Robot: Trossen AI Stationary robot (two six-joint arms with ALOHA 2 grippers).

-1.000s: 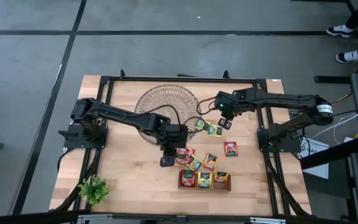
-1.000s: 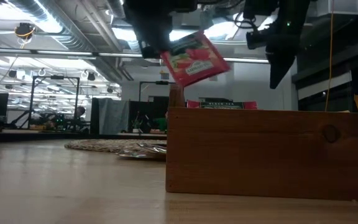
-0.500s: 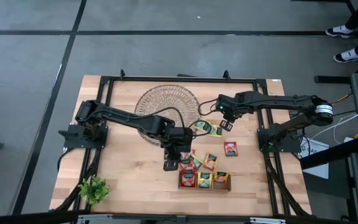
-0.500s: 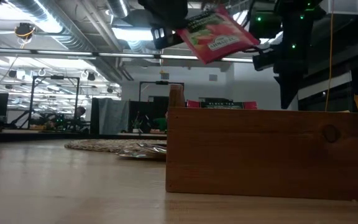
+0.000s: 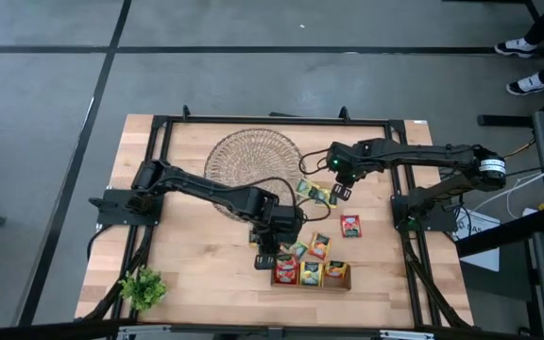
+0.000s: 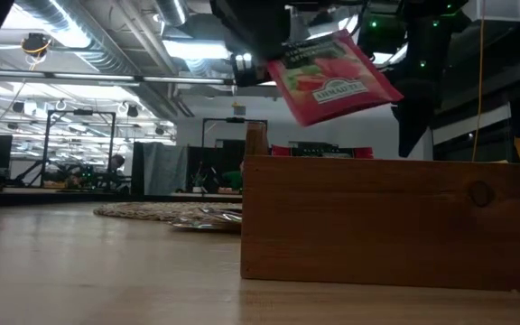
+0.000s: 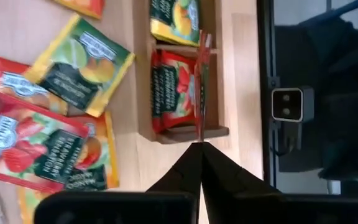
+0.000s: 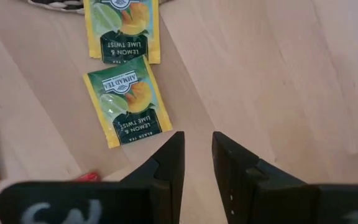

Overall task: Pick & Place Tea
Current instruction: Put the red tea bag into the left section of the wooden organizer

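My left gripper [image 5: 272, 257] is shut on a red tea sachet [image 6: 337, 77], above the left end of the wooden tray [image 6: 391, 221]. In the left wrist view the sachet [image 7: 201, 87] shows edge-on over the tray compartment that holds another red sachet [image 7: 169, 93]. My right gripper [image 5: 340, 191] hovers open with a narrow gap, empty, over bare table beside two yellow-green sachets [image 8: 129, 109] that lie flat. More loose sachets [image 5: 308, 247] lie flat just beyond the tray. My left gripper pinches the red sachet by one edge [image 7: 199, 135] between its two fingertips, near an upper corner [image 6: 283, 56]. The fingers come from above. The sachet hangs tilted below them, clear of the tray.
The tray [image 5: 310, 274] has three compartments, each with sachets in it. A red sachet [image 5: 350, 225] lies alone to the right. The round wicker dish [image 5: 253, 161] stands at the far middle, and a small plant [image 5: 143, 288] at the near left corner.
My left gripper has carried the red sachet toward the table's near edge and a little to the right, from over the loose sachets to above the tray's left end. The sachet stays pinched, tilted and clear of the tray.
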